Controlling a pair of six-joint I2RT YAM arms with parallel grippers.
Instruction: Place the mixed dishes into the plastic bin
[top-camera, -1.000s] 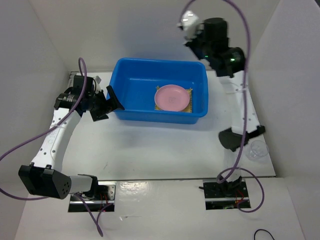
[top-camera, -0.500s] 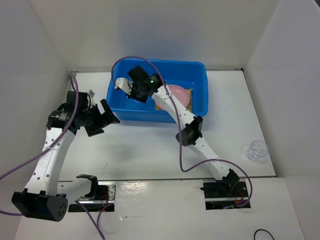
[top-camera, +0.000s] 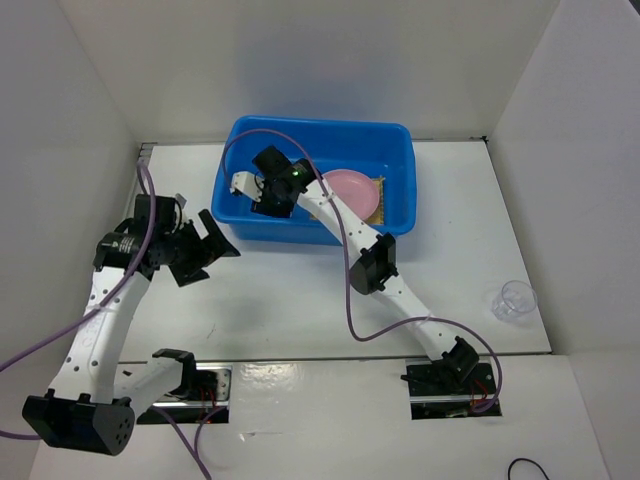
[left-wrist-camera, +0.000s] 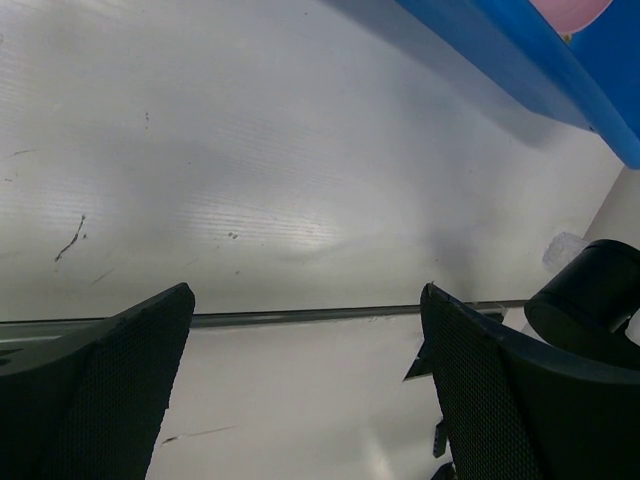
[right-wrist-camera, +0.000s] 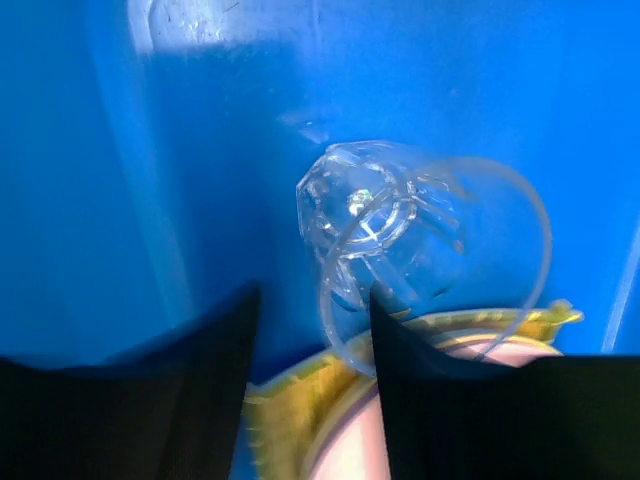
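The right arm reaches across the white worktop (top-camera: 270, 290) and down into the large bright blue rectangular plastic bin (top-camera: 350, 140), which stands at the far middle of the worktop. The right gripper (right-wrist-camera: 312, 300) is over the bin's left half, with its jaws partly apart. In the right wrist view a small clear plastic cup (right-wrist-camera: 400, 215) stands upright just beyond the fingertips, inside the bin. Its faceted base rests on the bin floor and its wide rim swings out to the lower right. A thin arc of that rim crosses the gap between the two dark fingers (right-wrist-camera: 150, 400). They do not look pressed on it, though they are blurred, so I cannot tell whether either one touches it.

The square yellowish woven bamboo mat (right-wrist-camera: 285, 400) lies on the bin floor in the right half, and the pink round plate (top-camera: 350, 190) rests on top of it. From above, a strip of mat shows past the plate's right edge.

A second small clear plastic cup (top-camera: 515, 300) stands upright on the worktop near the right wall, well apart from the bin.

The left gripper (left-wrist-camera: 307, 300) hangs over bare worktop just off the bin's near left corner, jaws spread wide with nothing between them
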